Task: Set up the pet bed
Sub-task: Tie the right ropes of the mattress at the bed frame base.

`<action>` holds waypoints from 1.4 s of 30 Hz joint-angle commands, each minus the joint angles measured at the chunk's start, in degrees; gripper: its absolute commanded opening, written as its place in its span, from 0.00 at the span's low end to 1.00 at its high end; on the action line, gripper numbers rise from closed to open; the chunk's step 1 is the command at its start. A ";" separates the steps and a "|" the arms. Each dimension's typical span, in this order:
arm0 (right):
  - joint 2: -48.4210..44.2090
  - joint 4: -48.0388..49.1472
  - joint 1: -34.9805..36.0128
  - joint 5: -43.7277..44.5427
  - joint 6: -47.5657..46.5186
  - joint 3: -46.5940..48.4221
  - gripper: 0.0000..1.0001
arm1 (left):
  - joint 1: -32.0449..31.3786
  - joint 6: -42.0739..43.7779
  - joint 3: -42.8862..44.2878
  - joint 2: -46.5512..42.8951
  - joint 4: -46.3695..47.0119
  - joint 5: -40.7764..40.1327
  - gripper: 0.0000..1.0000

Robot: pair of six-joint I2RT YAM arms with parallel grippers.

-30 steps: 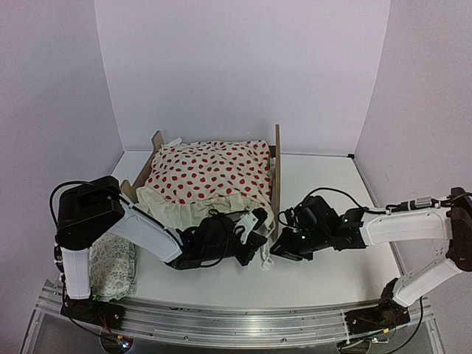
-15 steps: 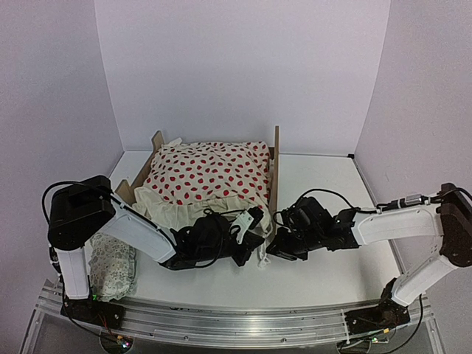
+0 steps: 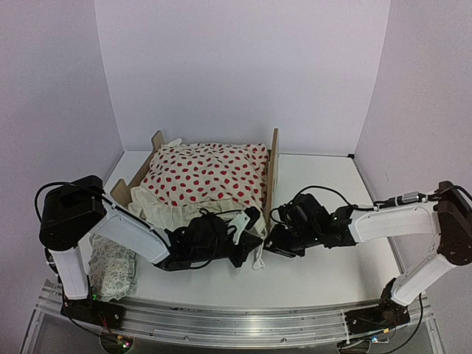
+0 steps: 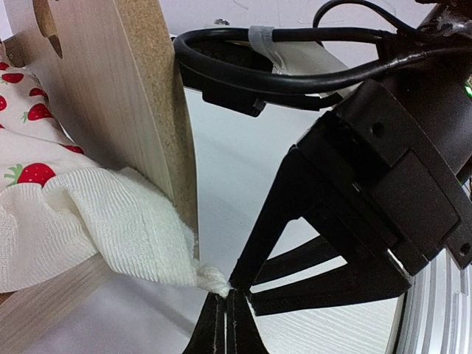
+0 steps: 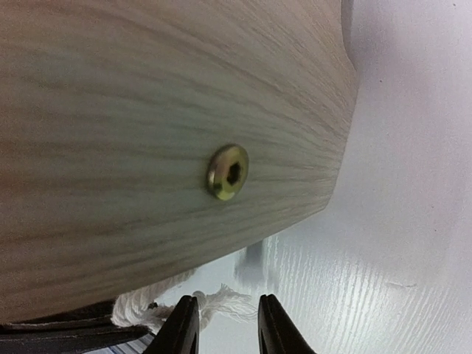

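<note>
Pet bed [image 3: 271,177] sits on the bench [image 3: 324,192] at 12 o'clock from the arm bases, with a blanket [image 3: 206,173] draped over it. Step looks like spreading the blanket at its 5 o'clock corner. Left fingers [image 4: 212,332] are pinched together on the blanket corner; right fingers [image 5: 177,335] are apart, holding nothing. Next move likely needs a gentle, even pull.

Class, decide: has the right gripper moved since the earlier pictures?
Yes: the right gripper has shifted left, further from the table's far right corner.

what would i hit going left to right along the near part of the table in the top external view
pale green-patterned lacy pillow → left claw → right claw → right arm's white forearm
</note>
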 commanded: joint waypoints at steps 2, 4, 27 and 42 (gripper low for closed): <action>-4.17 -1.22 0.30 -1.58 -5.74 0.61 0.32 | -0.66 0.43 1.30 -2.37 0.17 1.26 0.00; -5.03 -1.24 0.31 -1.72 -6.14 -0.24 0.32 | -0.64 0.33 1.38 -2.39 -0.18 1.26 0.00; -2.83 -1.07 1.14 -5.08 -9.72 1.60 0.31 | -0.62 -0.25 3.72 -1.07 -2.22 0.66 0.00; -0.37 -0.58 1.11 -1.78 -13.26 2.33 0.14 | -0.64 -0.89 4.53 -0.88 -2.97 0.91 0.00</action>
